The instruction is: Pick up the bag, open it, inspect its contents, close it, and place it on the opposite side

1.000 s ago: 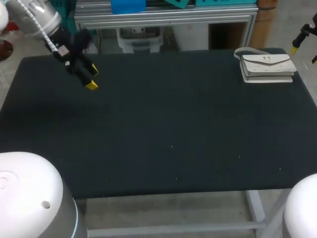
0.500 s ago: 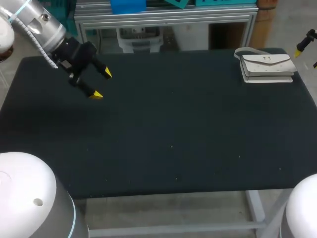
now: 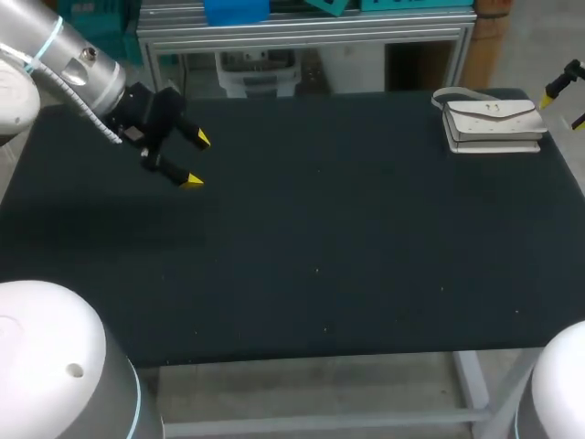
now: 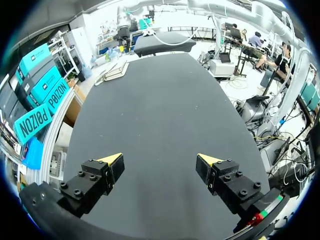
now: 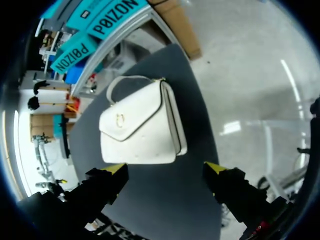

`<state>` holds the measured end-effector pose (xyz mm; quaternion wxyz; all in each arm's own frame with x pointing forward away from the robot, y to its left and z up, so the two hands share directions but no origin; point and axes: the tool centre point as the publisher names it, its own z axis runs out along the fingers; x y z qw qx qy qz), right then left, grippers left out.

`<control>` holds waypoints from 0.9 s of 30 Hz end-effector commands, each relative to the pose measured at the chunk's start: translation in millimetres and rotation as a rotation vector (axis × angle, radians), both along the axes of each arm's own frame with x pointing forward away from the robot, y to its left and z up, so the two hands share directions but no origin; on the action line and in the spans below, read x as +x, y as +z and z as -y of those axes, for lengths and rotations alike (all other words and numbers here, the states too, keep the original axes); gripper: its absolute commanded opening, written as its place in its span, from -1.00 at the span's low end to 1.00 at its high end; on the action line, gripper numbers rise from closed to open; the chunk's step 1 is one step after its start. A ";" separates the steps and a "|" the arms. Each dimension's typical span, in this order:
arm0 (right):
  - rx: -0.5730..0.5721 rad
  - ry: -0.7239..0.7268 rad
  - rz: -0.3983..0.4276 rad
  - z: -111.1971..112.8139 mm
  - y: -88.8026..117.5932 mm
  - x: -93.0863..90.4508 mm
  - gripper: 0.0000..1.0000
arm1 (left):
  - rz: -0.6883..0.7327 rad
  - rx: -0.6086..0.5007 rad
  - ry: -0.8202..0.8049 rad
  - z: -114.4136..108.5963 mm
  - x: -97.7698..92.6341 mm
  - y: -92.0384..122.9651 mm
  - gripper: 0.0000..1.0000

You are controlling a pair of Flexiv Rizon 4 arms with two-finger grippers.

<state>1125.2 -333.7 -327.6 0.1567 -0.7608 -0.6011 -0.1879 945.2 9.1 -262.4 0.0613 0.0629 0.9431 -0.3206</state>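
Observation:
A white flap bag [image 3: 494, 123] with a short handle lies flat at the table's far right corner. In the right wrist view the bag [image 5: 140, 125] lies just ahead of my right gripper [image 5: 165, 168], which is open and apart from it. In the head view the right gripper [image 3: 564, 107] hangs just past the table's right edge, beside the bag. My left gripper [image 3: 196, 161] hovers open over the far left of the table with nothing between its fingers. Seen from the left gripper [image 4: 160, 161], the bag [image 4: 112, 74] is small at the far end of the table.
The black table top [image 3: 320, 238] carries nothing but the bag. Its front edge runs along the near side, above a white table frame [image 3: 471, 375].
My left arm has swung in from the far left corner, rightward and slightly nearer over the table, its gripper still open. The right gripper shifted only slightly. The bag has not moved.

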 end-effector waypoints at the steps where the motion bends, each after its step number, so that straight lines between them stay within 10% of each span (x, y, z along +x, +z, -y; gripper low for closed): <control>1: 0.068 0.042 -0.078 6.2 -12.1 15.2 1.00 | 0.005 -0.003 0.003 -0.8 -2.2 -0.3 1.00; 13: 0.156 0.022 -0.071 -6.7 -29.7 36.7 0.17 | 0.005 -0.003 0.003 -0.8 -2.2 -0.3 1.00; 27: 0.217 0.014 -0.069 -15.7 -45.1 55.1 -0.20 | 0.005 -0.003 0.003 -0.8 -2.2 -0.3 1.00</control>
